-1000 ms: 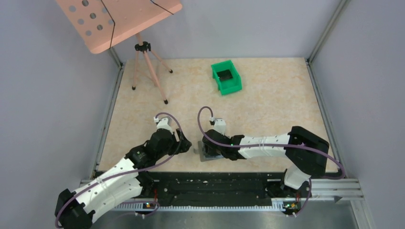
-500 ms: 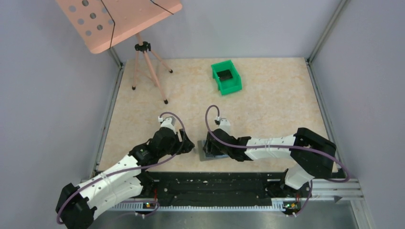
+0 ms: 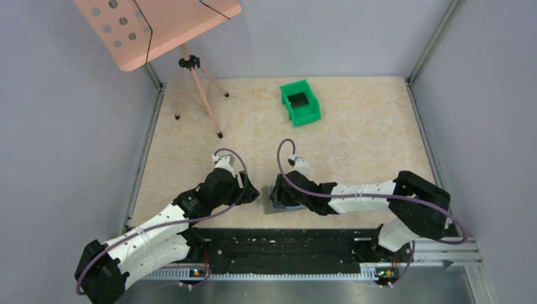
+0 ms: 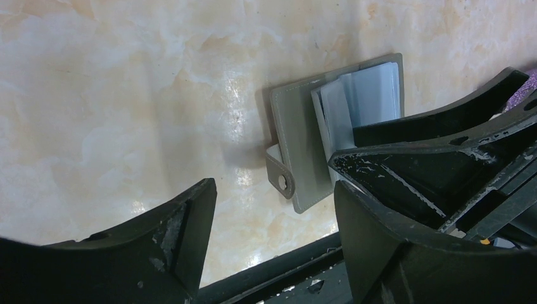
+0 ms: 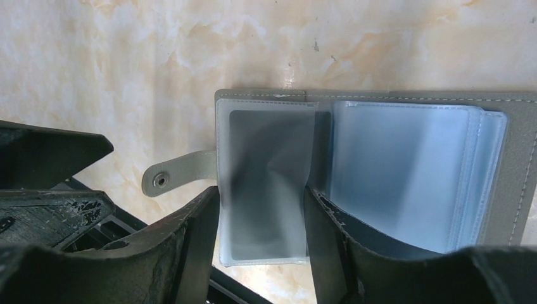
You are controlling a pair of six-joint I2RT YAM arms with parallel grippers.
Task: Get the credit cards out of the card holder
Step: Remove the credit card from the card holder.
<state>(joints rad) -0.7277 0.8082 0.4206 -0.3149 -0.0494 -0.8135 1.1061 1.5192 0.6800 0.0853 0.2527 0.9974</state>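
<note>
The card holder (image 3: 271, 201) lies open on the table near the front edge, between my two grippers. In the right wrist view it is grey (image 5: 380, 96) with a snap strap (image 5: 177, 174) and several light blue clear sleeves (image 5: 405, 164). My right gripper (image 5: 263, 244) is open, with a finger on each side of one raised clear sleeve (image 5: 266, 177). My left gripper (image 4: 272, 231) is open and empty just left of the holder (image 4: 304, 152), low over the table. I cannot make out any cards in the sleeves.
A green bin (image 3: 301, 101) with a dark object inside stands at the back centre. A tripod (image 3: 193, 88) carrying a pink perforated board (image 3: 152, 25) stands at the back left. A black rail (image 3: 285, 244) runs along the front edge, close to the holder.
The right gripper has turned slightly in place over the holder's sleeves, so more of the holder shows. The left gripper has edged a little toward the holder.
</note>
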